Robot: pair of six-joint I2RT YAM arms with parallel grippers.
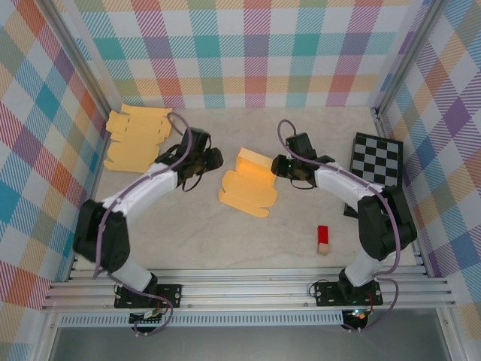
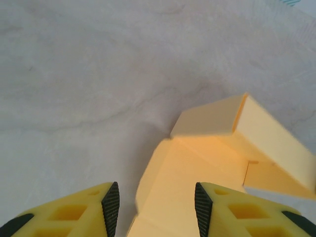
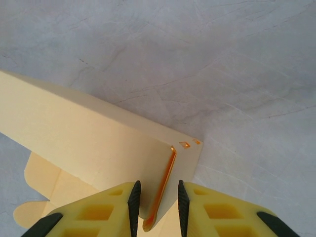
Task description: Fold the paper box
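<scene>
Paper box sits mid-surface between the two arms, half folded: one wall stands up at the far side, and the flat panel with its flaps lies toward the near side. Right claw is partly open at the end edge of the raised wall, with the thin orange edge between its pads. Left claw has its fingers apart and grips nothing, hovering over the box's left end. A stack of flat box blanks lies far left, a checkerboard far right, and a red block near right on the surface.
</scene>
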